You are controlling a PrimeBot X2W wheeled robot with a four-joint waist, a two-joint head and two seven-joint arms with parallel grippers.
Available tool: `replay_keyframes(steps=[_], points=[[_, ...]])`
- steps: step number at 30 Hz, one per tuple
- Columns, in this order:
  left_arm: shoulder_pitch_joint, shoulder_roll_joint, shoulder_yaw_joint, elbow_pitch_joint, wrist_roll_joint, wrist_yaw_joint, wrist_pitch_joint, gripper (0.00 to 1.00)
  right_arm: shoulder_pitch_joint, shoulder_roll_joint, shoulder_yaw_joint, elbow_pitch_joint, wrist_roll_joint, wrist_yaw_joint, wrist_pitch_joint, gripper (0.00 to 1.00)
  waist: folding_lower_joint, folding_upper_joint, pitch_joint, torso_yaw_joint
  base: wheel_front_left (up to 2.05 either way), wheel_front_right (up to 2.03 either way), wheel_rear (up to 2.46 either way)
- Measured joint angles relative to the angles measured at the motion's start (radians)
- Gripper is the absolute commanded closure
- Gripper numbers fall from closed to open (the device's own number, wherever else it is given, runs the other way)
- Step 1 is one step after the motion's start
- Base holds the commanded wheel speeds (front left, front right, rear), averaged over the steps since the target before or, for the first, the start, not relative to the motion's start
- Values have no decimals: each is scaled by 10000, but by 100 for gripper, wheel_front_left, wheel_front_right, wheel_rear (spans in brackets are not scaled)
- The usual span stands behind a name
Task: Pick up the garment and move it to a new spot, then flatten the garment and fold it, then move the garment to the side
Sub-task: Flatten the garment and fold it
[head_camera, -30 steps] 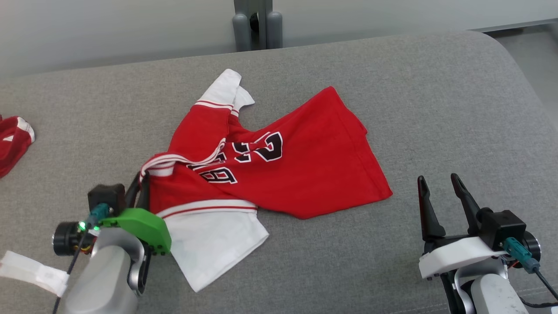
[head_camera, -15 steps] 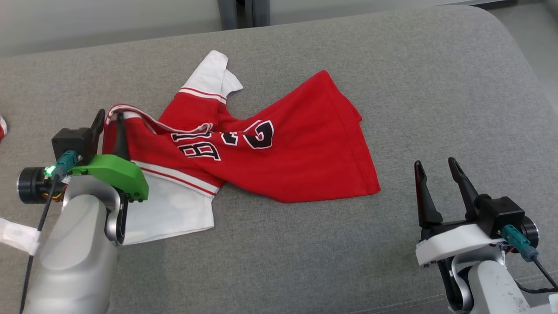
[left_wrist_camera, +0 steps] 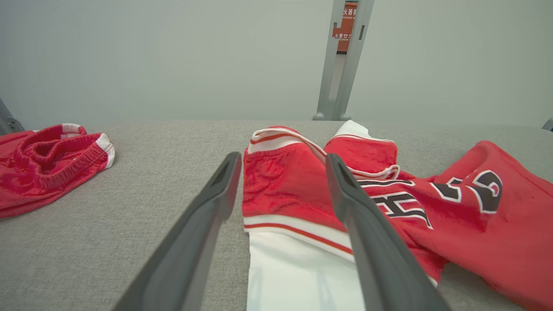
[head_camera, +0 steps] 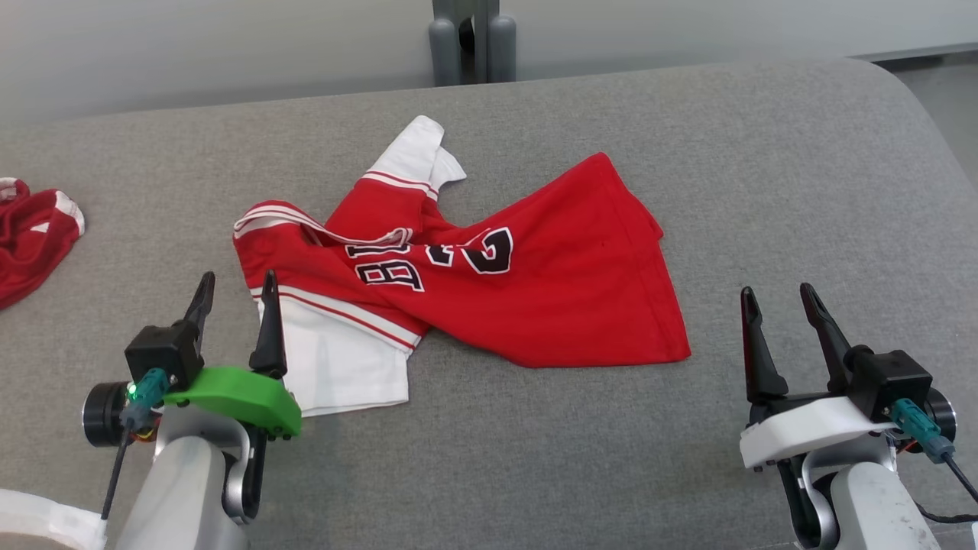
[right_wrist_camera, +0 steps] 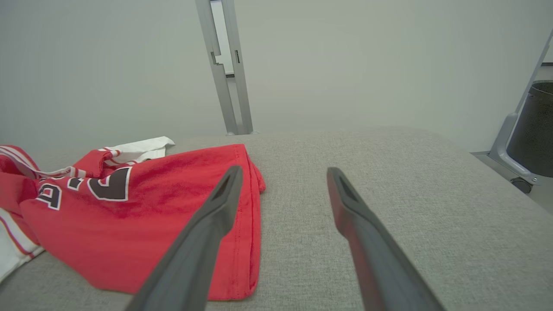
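Shorts [head_camera: 34,241], red, on grey cushion [head_camera: 764,191], well left of garment [head_camera: 535,305]

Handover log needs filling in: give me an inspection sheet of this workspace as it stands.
Surface: grey fabric surface, smooth.
Job's things: red-and-white jersey, crumpled, unfolded, held by neither gripper.
Clutter: second red garment, bunched at far left.
Grippers: left gripper open at the jersey's sleeve edge; right gripper open, apart from it.
Cables: dark leads on teal plugs at both wrists.
Surroundings: pale wall, grey post behind.
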Motion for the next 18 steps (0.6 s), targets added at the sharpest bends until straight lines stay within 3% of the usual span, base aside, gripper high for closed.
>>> replay_keyframes(steps=[7, 18], points=[[1237, -357, 104, -872, 186, -58, -15, 0, 246, 0, -38, 81, -19, 0, -2, 0, 0, 0, -613, 429, 0, 0, 0], [2669, -838, 161, -1756, 56, 370, -15, 0, 611, 2, 61, 196, 121, 0, 0, 0, 0, 0, -1413, 914, 0, 0, 0]])
